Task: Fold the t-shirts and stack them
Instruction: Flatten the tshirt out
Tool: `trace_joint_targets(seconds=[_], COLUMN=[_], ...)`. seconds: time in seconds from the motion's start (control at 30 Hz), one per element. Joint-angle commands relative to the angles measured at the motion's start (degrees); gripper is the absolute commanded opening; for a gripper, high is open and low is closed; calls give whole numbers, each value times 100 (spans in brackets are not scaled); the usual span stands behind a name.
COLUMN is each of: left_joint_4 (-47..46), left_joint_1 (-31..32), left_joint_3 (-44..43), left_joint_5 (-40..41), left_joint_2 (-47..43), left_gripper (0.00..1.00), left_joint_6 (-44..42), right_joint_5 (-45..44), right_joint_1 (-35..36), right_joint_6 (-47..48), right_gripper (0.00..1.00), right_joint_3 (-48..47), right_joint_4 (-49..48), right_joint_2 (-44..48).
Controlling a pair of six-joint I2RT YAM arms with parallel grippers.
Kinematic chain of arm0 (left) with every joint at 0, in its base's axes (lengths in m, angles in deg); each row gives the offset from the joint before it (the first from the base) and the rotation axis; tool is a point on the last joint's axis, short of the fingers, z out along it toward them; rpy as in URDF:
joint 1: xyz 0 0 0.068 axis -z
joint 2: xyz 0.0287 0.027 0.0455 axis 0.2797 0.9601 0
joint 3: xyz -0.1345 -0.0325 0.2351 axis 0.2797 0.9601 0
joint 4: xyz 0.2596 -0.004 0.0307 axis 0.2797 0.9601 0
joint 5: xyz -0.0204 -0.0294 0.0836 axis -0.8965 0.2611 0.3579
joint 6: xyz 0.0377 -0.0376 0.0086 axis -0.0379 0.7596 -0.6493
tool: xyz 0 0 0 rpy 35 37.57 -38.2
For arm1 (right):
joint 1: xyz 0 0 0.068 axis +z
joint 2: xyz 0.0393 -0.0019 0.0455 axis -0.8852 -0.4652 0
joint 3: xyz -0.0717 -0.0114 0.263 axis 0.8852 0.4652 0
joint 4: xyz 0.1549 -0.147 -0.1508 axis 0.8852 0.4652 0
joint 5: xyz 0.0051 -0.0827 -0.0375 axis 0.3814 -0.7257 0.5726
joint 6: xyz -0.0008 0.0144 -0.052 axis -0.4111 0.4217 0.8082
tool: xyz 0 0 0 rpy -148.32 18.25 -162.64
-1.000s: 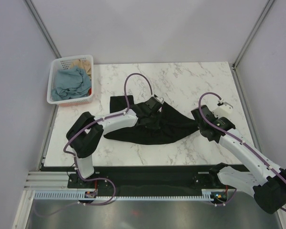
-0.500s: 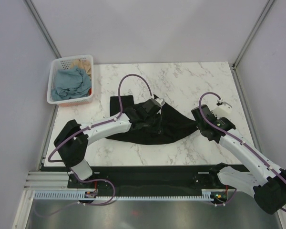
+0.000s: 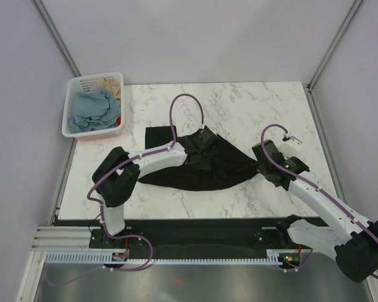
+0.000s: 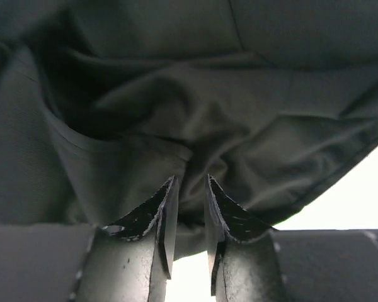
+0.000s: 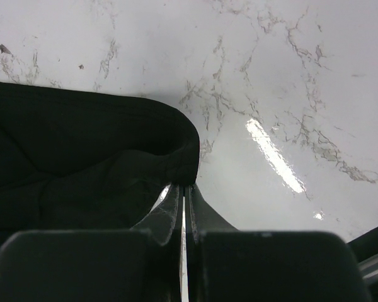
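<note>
A black t-shirt [image 3: 230, 171] lies crumpled in the middle of the marble table [image 3: 252, 107]. My left gripper [image 3: 203, 147] sits on its upper middle. In the left wrist view the jaws [image 4: 190, 184] stand narrowly apart, with nothing between the tips and the black t-shirt [image 4: 239, 119] beneath them. My right gripper [image 3: 263, 158] is at the shirt's right end. In the right wrist view it [image 5: 185, 189] is shut on the rolled edge of the black t-shirt [image 5: 82, 151]. A dusty blue t-shirt [image 3: 91, 110] and a tan t-shirt [image 3: 110, 85] lie in the basket.
A white slotted basket [image 3: 71, 104] stands at the table's far left corner. Grey walls enclose the table on three sides. Bare marble [image 5: 271, 75] lies to the right of the shirt and behind it.
The left arm's elbow swung out to the left and came back; its gripper stayed on the shirt's middle. The right gripper shifted slightly left with the shirt's end.
</note>
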Motion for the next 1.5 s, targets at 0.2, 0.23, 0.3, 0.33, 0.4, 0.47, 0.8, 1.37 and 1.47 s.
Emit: trace_joint_targets(seconds=[0.2, 0.23, 0.3, 0.33, 0.4, 0.47, 0.8, 1.37, 1.47], left_joint_4=[95, 87, 78, 78, 78, 87, 104, 306, 289], left_joint_1=[-99, -99, -91, -73, -55, -47, -38, 287, 586], left_joint_3=[-489, -481, -472, -463, -454, -437, -481, -6, 82], left_joint_5=[351, 237, 149, 105, 113, 140, 78, -1116, -1415], left_joint_2=[356, 400, 515, 558, 655, 725, 814, -830, -821], left_gripper=[28, 28, 29, 30, 31, 32, 7, 2, 2], left_joint_6=[-385, -367, -323, -306, -288, -288, -314, 415, 503], right_joint_5=[38, 29, 64, 55, 55, 64, 73, 134, 47], right_joint_1=[-21, -21, -30, -21, -21, -21, -21, -30, -21], right_joint_6=[112, 112, 130, 130, 147, 174, 200, 200, 218], right_gripper=[0, 0, 0, 0, 0, 0, 0, 0, 0], right_joint_3=[15, 14, 23, 32, 67, 58, 76, 190, 225], right_joint_4=[-200, -209, -253, -253, -288, -314, -358, -358, -341], right_joint_2=[-8, -17, -17, -34, -52, -87, -79, 18, 18])
